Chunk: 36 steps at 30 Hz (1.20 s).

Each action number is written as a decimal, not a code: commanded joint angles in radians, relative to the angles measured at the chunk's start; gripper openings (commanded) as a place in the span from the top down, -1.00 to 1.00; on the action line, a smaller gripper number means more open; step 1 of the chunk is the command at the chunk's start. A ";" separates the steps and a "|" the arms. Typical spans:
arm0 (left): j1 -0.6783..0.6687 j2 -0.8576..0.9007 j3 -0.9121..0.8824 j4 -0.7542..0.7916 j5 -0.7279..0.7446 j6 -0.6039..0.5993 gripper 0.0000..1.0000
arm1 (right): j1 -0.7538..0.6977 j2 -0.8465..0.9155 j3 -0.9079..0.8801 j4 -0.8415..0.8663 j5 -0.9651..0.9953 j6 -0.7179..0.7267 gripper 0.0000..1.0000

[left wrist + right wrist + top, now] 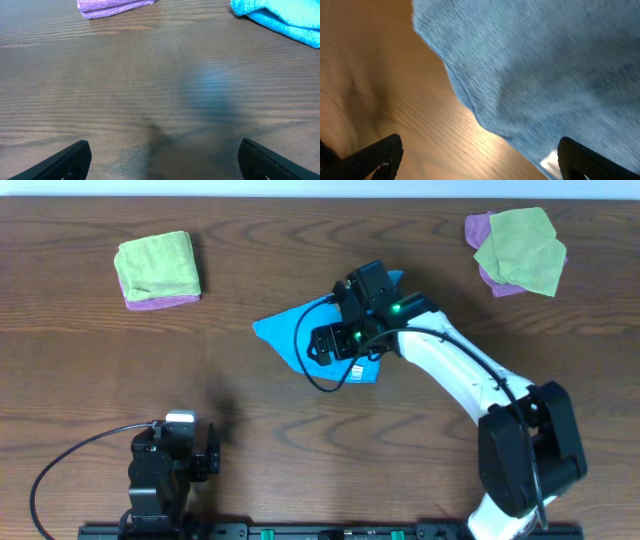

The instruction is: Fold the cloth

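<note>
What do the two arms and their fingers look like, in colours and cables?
The right arm has white links, black joints, green lights near the wrist and a looping black cable. The left arm is black with a pale cap and its own black cable. Both pairs of fingers are dark.

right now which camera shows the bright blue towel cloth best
Overhead: the bright blue towel-like cloth shows almost whole, though the right arm covers part. Left wrist catches only one edge; right wrist shows a blurred close-up.
</note>
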 commanded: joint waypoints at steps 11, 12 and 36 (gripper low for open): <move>-0.003 -0.006 -0.006 -0.004 -0.002 0.010 -0.90 | 0.017 0.094 -0.003 0.026 -0.010 0.093 -0.99; -0.003 -0.006 -0.006 -0.004 -0.002 0.010 -0.90 | 0.018 0.105 -0.003 0.030 -0.010 0.093 -0.99; -0.003 -0.006 -0.006 -0.005 -0.002 0.010 -0.90 | 0.020 0.161 0.038 0.129 0.009 0.098 0.98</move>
